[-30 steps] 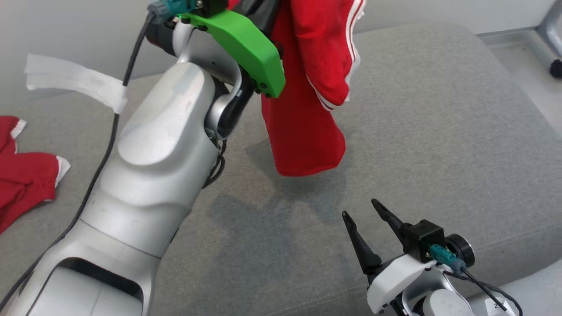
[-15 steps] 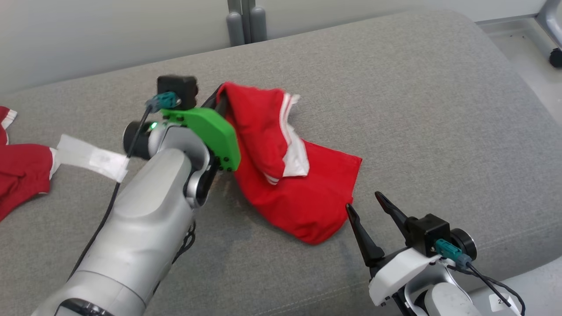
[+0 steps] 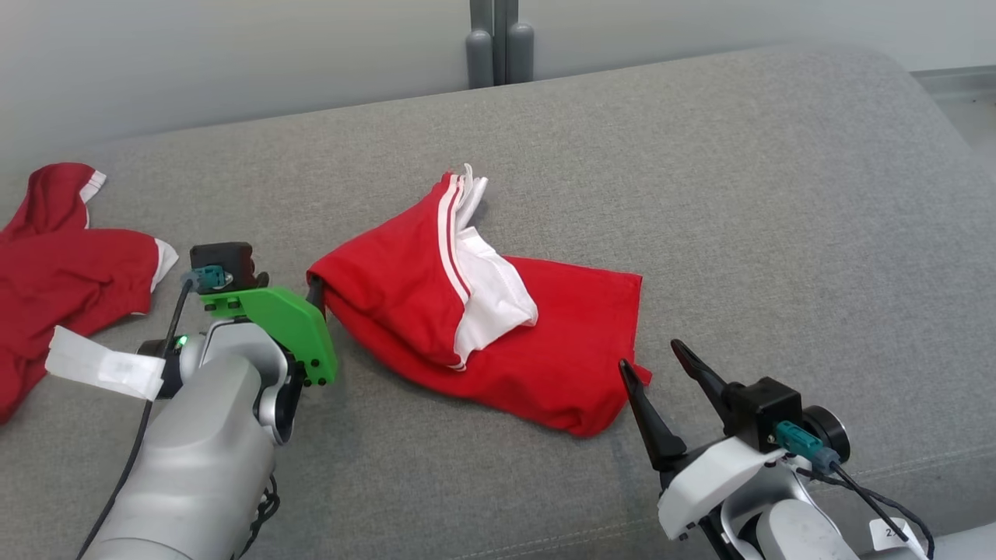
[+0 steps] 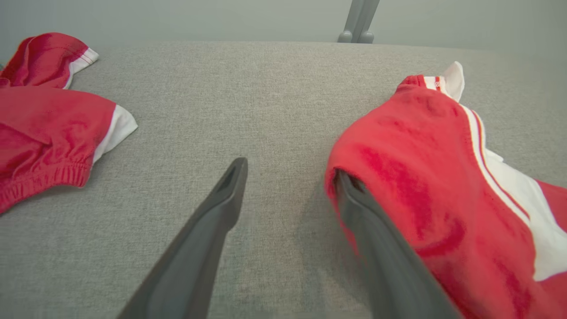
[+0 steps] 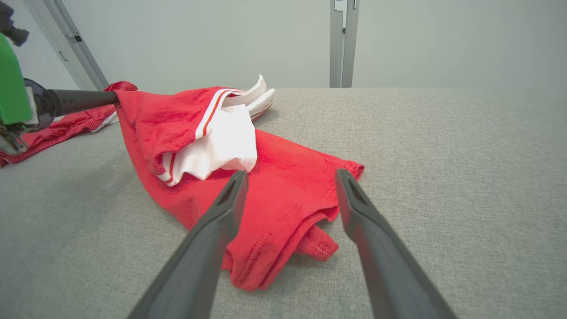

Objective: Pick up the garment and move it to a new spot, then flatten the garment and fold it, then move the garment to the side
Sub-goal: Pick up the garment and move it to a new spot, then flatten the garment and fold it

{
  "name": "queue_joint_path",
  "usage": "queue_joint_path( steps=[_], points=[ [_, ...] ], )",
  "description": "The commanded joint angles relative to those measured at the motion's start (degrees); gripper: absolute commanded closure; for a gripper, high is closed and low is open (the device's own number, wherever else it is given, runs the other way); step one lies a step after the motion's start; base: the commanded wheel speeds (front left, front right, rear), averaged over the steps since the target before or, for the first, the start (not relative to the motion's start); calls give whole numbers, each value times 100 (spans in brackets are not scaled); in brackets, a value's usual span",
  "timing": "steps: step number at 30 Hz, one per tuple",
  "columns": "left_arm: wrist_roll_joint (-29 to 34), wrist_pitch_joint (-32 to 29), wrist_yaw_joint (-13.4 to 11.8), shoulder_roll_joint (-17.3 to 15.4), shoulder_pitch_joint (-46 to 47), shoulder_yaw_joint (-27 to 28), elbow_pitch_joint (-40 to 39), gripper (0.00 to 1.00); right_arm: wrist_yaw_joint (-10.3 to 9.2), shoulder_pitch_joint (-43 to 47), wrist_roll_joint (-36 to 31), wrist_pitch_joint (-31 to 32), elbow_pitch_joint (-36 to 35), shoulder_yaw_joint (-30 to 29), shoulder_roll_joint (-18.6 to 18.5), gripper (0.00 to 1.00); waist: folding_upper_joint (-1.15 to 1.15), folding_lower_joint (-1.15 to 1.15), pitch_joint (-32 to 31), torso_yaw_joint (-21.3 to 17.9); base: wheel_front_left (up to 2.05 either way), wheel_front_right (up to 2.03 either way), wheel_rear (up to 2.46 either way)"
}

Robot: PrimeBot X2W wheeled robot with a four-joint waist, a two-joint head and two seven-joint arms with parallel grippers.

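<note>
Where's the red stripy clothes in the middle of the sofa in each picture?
Head view: garment lies in the centre, on the sofa.
Left wrist view: garment takes up the right side.
Right wrist view: garment sits centre-left, past the fingertips.
Shared landmark: the grey post behind the sofa, top centre in the head view, and top, right of centre, in both wrist views.
</note>
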State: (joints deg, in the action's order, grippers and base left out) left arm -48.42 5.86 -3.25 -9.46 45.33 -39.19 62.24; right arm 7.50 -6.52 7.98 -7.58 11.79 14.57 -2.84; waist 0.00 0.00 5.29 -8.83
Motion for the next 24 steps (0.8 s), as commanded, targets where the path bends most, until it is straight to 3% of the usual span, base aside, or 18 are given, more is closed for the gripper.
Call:
queue_joint_path(
  steps=[1,8,14,24],
  points=[
    [30,-15,54,-57,-108,-57,61,0,-2,45,-6,22,-1,-18,-9,0,0,0,-99,88,0,0,0],
    [335,-186,87,-130,-82,-410,109,0,-2,156,14,87,-3,17,-10,0,0,0,-314,86,0,0,0],
    [477,-408,356,146,57,-710,-333,0,-2,275,-19,113,-48,-14,-10,0,0,0,-391,-49,0,0,0],
    [816,-1089,389,515,-145,-1443,-957,0,-2,210,-43,123,-147,-69,-9,0,0,0,-153,-587,0,0,0]
  ],
)
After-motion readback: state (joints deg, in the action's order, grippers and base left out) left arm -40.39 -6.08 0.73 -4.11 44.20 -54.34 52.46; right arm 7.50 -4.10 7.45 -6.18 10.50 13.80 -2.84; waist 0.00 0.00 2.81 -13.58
